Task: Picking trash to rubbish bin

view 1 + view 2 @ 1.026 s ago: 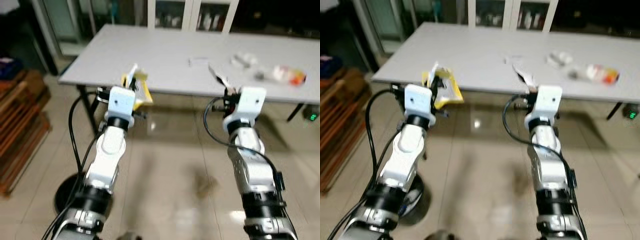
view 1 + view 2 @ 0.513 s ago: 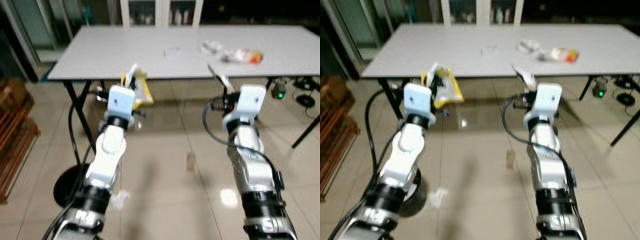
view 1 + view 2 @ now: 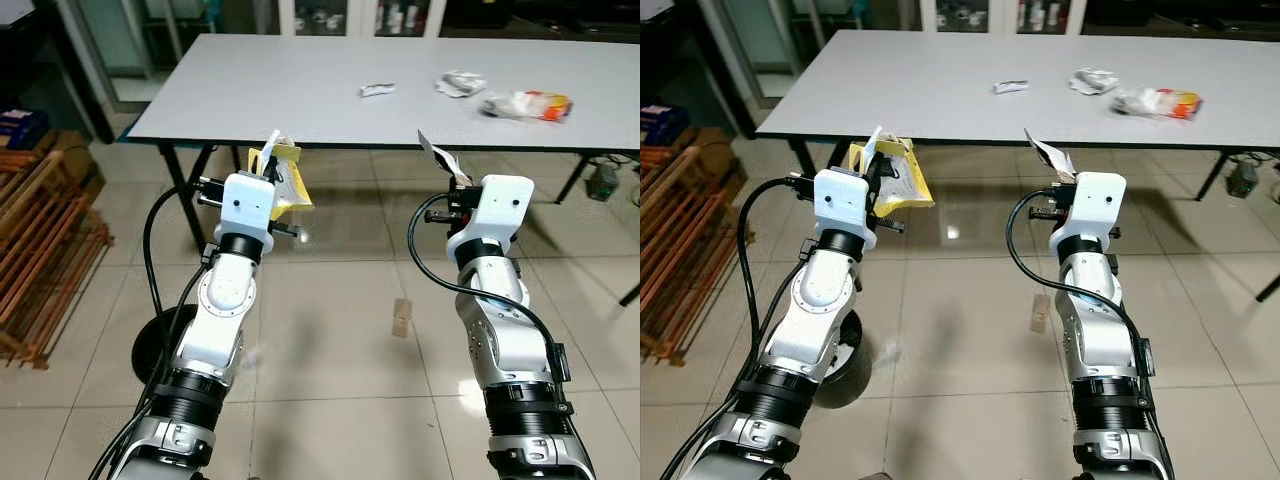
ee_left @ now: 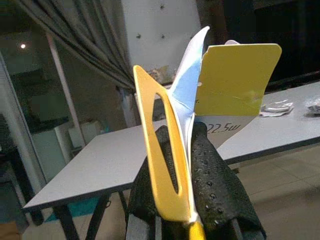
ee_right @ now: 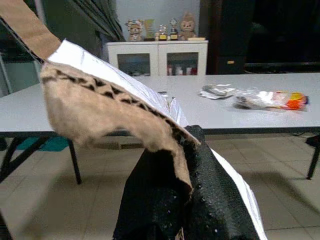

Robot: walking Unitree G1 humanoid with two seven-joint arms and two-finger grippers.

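Trash is in both of our grippers, held up in front of us over a tiled floor (image 3: 330,380). Our left gripper (image 4: 187,165) has its two black fingers (image 4: 212,185) clamped on a yellow packet (image 3: 281,183) with white and pale blue panels; the packet stands upright above the fingers and has a long slot cut in its yellow edge. Our right gripper (image 5: 175,190) has its fingers (image 5: 210,200) pinched on a torn piece of cardboard, brown on one face and white on the other, which juts up and away from the wrist.

Ahead of us stands a long grey table (image 3: 300,90) on dark legs. More trash lies on its far right part: a small white scrap (image 3: 377,90) nearer the middle, a crumpled white wrapper (image 3: 460,83) beside it, and a clear bag with orange and red print (image 3: 528,104) just beyond that. These three pieces lie near one another but apart.

On the floor between our two arms lies a small tan piece of cardboard (image 3: 401,318). A round black rubbish bin sits on the tiles by our left arm, with black cables looping along the arm above it. A wooden slatted rack (image 3: 40,260) stands at our far left. White cabinets with glass doors (image 5: 157,57) line the wall behind the table, with small figures on top.
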